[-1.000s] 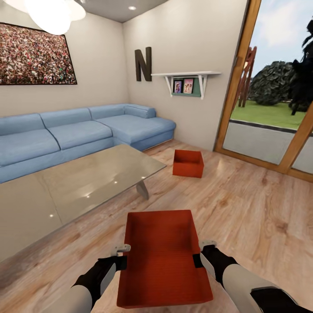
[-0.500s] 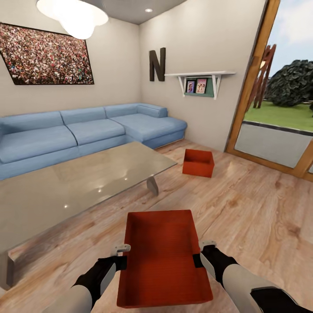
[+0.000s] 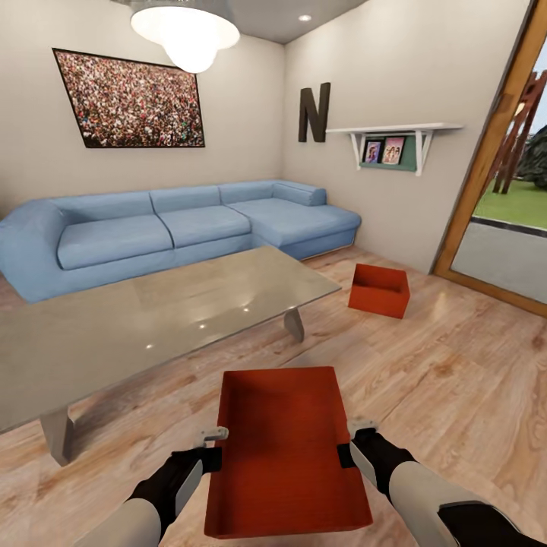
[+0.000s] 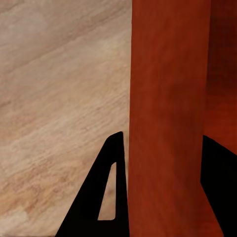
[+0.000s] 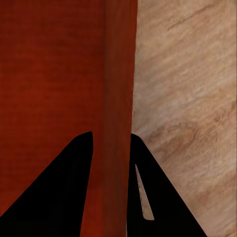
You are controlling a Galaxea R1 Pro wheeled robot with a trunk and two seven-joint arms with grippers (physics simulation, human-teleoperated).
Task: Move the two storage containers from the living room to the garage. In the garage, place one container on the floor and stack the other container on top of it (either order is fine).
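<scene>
The nearer red bin [image 3: 287,448] hangs in front of the robot, above the wood floor [image 3: 456,380], carried between both arms and roughly level with its open top up. The left gripper [image 3: 215,458] is clamped on the bin's left wall, and in the left wrist view that wall [image 4: 168,118] runs between the two dark fingers [image 4: 106,197], one outside and one inside the bin. The right gripper [image 3: 346,454] is clamped the same way on the right wall [image 5: 118,98], which its wrist view shows pinched between its fingers [image 5: 163,197]. The second bin [image 3: 378,289] sits on the floor well ahead and to the right, between the corner of the glass table [image 3: 152,319] and the glass door [image 3: 494,228], near the end of the blue sofa [image 3: 190,228]. The room is the living room, so the carry to the garage looks barely begun. To do it well, both arms should keep their spacing fixed so neither wall slips free or bends, and hold the bin level. The base should turn slowly and keep clear of the table edge on the left.
</scene>
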